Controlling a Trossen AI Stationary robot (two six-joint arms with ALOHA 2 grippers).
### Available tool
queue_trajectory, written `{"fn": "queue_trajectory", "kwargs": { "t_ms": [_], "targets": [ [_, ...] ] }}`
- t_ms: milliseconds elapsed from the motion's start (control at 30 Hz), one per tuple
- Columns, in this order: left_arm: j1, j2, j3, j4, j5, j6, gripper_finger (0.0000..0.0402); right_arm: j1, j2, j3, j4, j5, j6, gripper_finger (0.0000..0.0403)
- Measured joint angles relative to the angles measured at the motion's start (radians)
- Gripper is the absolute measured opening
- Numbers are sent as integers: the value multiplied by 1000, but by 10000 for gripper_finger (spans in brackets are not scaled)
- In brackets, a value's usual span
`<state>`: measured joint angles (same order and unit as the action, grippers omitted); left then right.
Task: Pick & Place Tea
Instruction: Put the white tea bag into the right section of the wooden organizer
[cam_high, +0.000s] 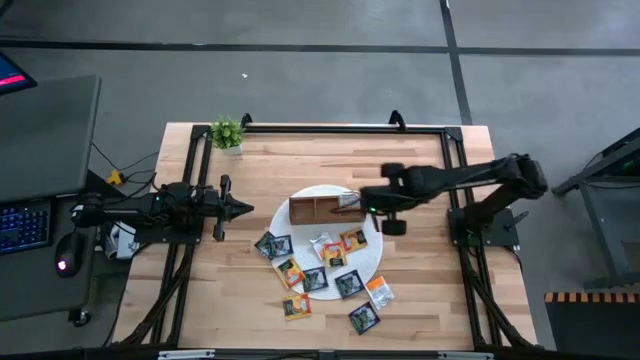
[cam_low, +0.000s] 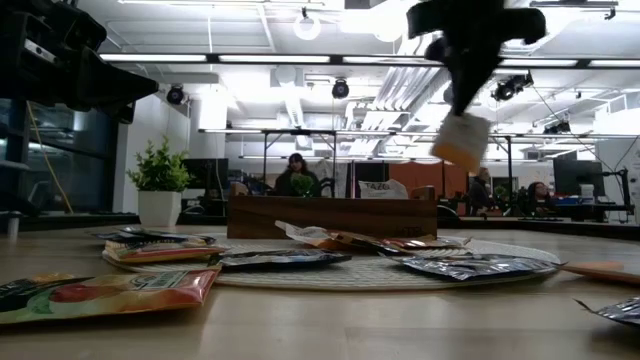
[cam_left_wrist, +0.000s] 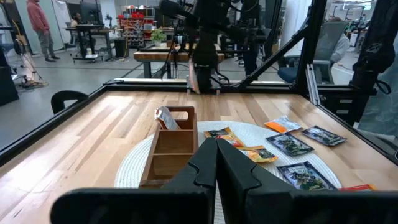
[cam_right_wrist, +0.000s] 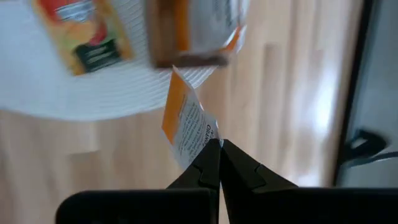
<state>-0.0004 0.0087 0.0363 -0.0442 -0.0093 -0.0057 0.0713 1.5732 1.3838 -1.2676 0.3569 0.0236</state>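
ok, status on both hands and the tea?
Right hand shut on sachet, just right of box. Left hand shut, idle at left. Nothing blocking.

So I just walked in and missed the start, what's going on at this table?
The right gripper is shut on a white-and-orange tea sachet, holding it in the air just right of the wooden box on the round white mat. One sachet already sits in the box; the other sachets lie on and beside the mat. The left gripper waits shut, left of the mat.
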Motion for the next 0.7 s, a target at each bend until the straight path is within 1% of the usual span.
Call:
{"fn": "queue_trajectory", "kwargs": {
  "t_ms": [133, 300, 433, 567, 700],
  "targets": [
    [0, 0, 0, 0, 0, 0, 1, -31, 93, 104, 1, 60, -120, 0],
    [0, 0, 0, 0, 0, 0, 1, -56, 185, 204, 0, 82, -241, 0],
    [0, 0, 0, 0, 0, 0, 1, -66, 237, 252, 5, 105, -329, 0],
    [0, 0, 0, 0, 0, 0, 1, -66, 265, 279, 26, 82, -407, 0],
    [0, 0, 0, 0, 0, 0, 1, -66, 283, 274, 38, 53, -468, 0]
  ]
}}
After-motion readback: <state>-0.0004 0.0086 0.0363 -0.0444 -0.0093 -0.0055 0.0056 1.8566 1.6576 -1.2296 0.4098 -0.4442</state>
